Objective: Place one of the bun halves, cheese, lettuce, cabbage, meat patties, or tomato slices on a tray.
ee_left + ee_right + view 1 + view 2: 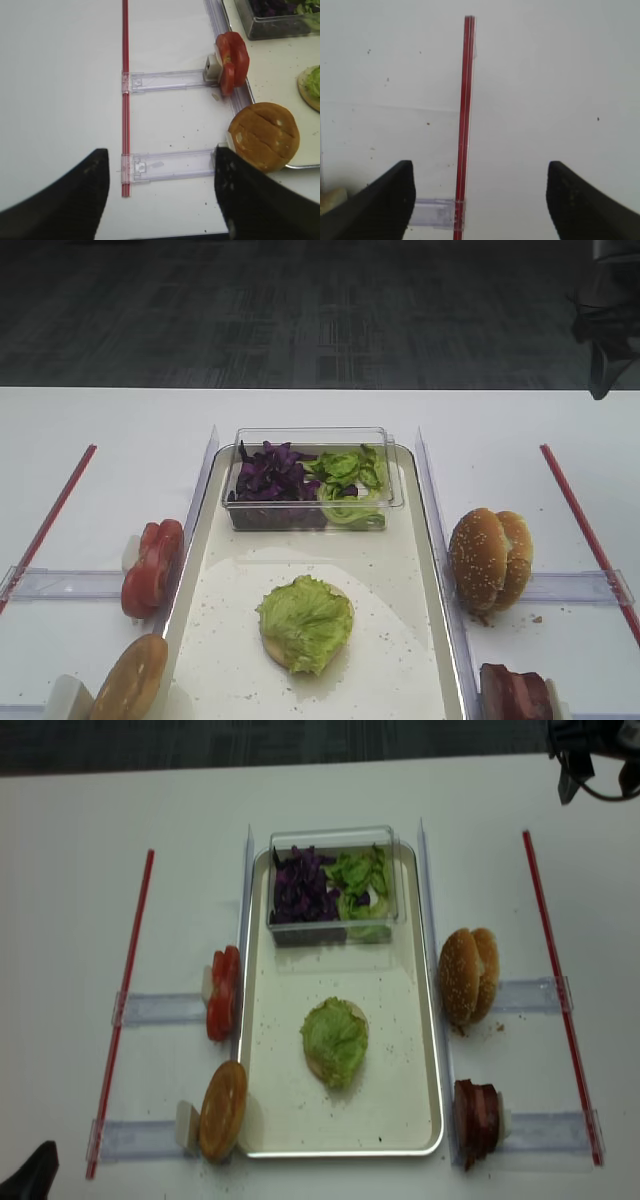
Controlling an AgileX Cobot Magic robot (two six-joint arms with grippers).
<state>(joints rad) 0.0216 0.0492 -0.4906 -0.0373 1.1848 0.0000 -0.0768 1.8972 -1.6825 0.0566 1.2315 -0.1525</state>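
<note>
The cream tray (196, 580) (340, 1152) holds a bun half topped with a lettuce leaf (305, 623) (336, 1040). Left of the tray stand tomato slices (152, 566) (232, 61) and a bun half (132, 678) (264, 135). To its right are two bun halves (490, 558) and meat patties (515, 692) (477, 1120). Purple cabbage (270, 475) and more lettuce (350, 480) fill a tub. Cheese is out of view. My left gripper (160, 165) is open and empty over the table, its right finger beside the left bun. My right gripper (480, 170) is open and empty above a red strip (466, 125).
A clear plastic tub (395, 495) sits at the tray's far end. Clear rails (167, 80) (170, 165) carry the side foods. Red strips (50, 515) (585, 530) run along both sides of the white table. My right gripper is above the far right of the table.
</note>
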